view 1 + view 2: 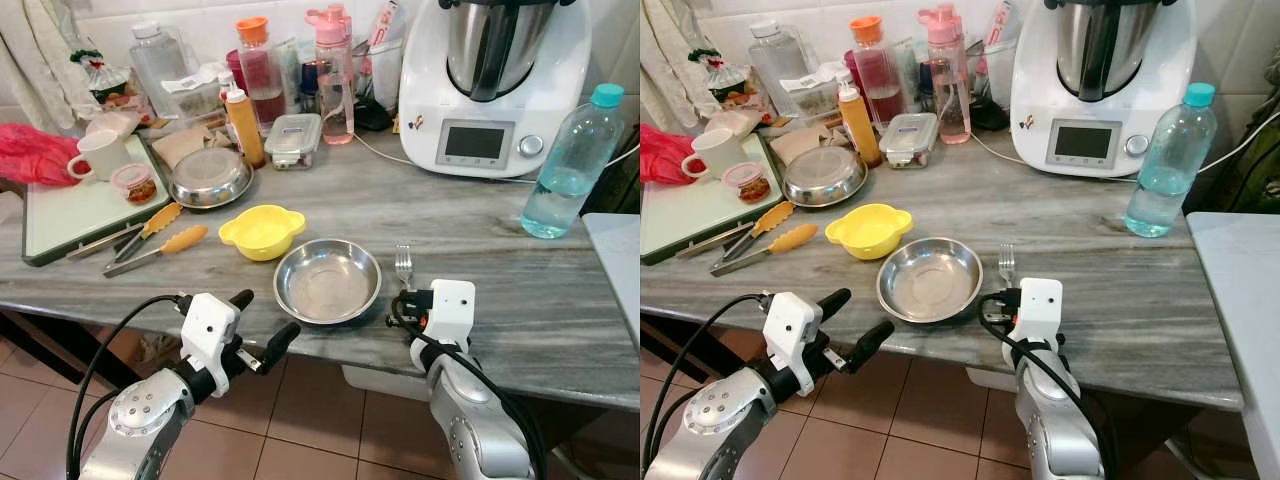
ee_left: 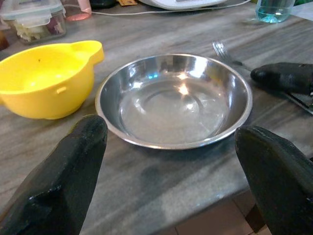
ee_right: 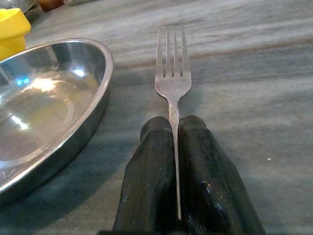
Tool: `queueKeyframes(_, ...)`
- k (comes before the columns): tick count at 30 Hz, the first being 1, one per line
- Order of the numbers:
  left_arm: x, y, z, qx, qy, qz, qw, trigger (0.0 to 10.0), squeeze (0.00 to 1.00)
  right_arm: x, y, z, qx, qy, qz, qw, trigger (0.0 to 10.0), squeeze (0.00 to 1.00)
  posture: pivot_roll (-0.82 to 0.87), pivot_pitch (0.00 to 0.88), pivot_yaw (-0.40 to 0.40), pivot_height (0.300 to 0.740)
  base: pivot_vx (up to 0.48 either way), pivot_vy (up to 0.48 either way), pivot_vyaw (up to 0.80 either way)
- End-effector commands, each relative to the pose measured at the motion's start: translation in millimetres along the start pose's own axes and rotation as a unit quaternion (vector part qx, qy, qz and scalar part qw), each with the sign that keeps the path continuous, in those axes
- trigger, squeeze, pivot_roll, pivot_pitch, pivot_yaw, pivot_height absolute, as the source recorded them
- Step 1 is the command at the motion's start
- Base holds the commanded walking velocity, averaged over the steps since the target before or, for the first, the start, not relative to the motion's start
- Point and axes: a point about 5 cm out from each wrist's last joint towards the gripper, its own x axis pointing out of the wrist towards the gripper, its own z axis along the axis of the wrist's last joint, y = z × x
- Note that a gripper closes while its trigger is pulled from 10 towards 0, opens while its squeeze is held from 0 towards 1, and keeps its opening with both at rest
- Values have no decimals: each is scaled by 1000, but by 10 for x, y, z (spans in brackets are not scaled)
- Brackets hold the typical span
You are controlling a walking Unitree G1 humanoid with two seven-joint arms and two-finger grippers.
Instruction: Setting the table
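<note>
**Fork gripped at counter edge, beside steel plate**

Grey marble counter (image 1: 480, 215), crowded along the back wall with bottles, jars and a white kitchen machine (image 1: 492, 80). Near the front edge lies a round steel plate (image 1: 327, 281), with a yellow bowl (image 1: 261, 231) just beside it on the robot's left.

Right gripper (image 3: 174, 147): fingers pressed together on the handle of a fork (image 3: 172, 68). The fork lies flat on the counter just to the right of the plate, tines pointing toward the back wall, apart from the plate rim. The right wrist view confirms the clamp: the handle runs between the two black fingers, and four tines are plainly counted. In the head views the gripper's white housing covers the handle, so only the tines are seen.

Left gripper (image 1: 258, 328): fingers spread wide, holding nothing, poised at the counter edge in front of the plate. The left wrist view shows the plate framed between its two fingertips (image 2: 73, 171), and the right gripper's black finger lying beside the plate's right rim.

A clear water bottle (image 1: 572, 165) stands well to the right. Tongs (image 1: 150, 238) lie left of the bowl, beside a green tray (image 1: 60, 215).
</note>
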Motion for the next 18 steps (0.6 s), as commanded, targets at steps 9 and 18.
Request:
queueKeyframes(9,-19,-18,100,9,4,-4,1000,10000,0,79,147,-154,16,43,18,999,10000,0,-70,32,125,740,0,0,0)
queueKeyframes(18,-14,4,71,10,11,-5,1000,10000,0,38,102,-186,7,49,11,999,10000,871,-77,28,127,740,0,0,0)
